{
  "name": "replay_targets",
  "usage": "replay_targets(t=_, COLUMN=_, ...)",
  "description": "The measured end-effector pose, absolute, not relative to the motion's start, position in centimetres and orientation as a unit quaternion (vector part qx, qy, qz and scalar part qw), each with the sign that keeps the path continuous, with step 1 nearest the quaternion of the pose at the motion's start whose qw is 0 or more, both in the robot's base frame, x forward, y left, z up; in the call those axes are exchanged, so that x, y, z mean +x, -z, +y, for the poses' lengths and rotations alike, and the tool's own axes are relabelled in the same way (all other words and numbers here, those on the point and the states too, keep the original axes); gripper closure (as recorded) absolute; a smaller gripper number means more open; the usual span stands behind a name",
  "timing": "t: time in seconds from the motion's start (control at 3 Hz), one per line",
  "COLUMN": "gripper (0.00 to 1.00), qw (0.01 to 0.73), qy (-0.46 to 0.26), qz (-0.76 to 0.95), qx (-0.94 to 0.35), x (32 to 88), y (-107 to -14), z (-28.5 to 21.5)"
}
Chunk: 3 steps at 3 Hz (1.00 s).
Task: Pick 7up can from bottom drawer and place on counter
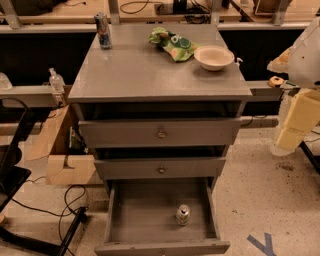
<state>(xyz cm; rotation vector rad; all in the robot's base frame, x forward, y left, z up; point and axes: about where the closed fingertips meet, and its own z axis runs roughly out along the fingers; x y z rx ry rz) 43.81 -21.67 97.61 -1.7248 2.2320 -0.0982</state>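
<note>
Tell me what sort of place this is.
Probably a robotics lab or workshop: wooden benches strewn with cables behind a gray cabinet, tape marks on the speckled floor, and a robot arm at right. Its pincer is in view.

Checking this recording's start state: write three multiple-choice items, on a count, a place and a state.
1. Things on the counter? A one B two C three
2. Where is the 7up can? A counter B bottom drawer C floor
3. The bottom drawer is: A pulled open B shut C removed
Key: 1 C, dark can, green bag, bowl; 2 B, it stands upright in that drawer; 3 A, its inside shows. The gripper hangs off to the right of the counter, away from the 7up can.
</note>
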Motion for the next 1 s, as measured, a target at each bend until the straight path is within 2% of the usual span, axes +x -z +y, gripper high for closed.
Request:
replay_targets(t=0.67, gripper=0.0, qw=0.177, qy=0.023, qz=0.776, qx=-0.605, x=44.4, y=-96.8, z=-21.6)
replay_targets(t=1.0, gripper=0.0, qw=0.204, qy=-0.037, qz=0.766, qx=-0.609, x=45.0, y=-90.9, z=-22.0)
